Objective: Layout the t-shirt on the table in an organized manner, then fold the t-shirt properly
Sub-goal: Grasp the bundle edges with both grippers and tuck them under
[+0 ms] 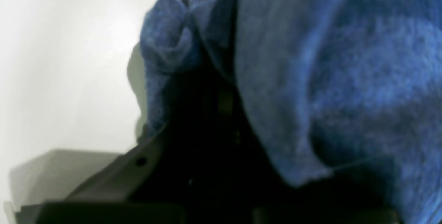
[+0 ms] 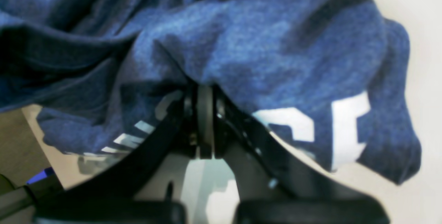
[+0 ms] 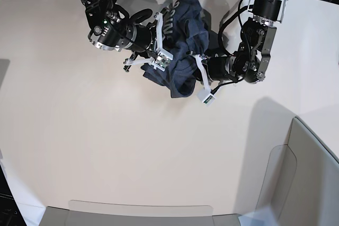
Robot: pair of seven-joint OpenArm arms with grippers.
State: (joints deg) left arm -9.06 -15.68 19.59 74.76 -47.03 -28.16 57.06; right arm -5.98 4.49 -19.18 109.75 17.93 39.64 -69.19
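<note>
So my right gripper [image 2: 205, 113] is clamped tight on a bunch of the t-shirt [image 3: 180, 56], white lettering right by my fingers [image 2: 207, 120]. My left gripper [image 3: 200, 78] is pinched shut on the opposite side of it. The shirt's still a crumpled heap between my arms, sitting toward the far edge of the table [image 3: 132, 152].

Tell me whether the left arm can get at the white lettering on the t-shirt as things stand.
Probably not: the left gripper is shut on the t-shirt, and the white lettering lies beyond the bunched cloth, by the right gripper.
</note>
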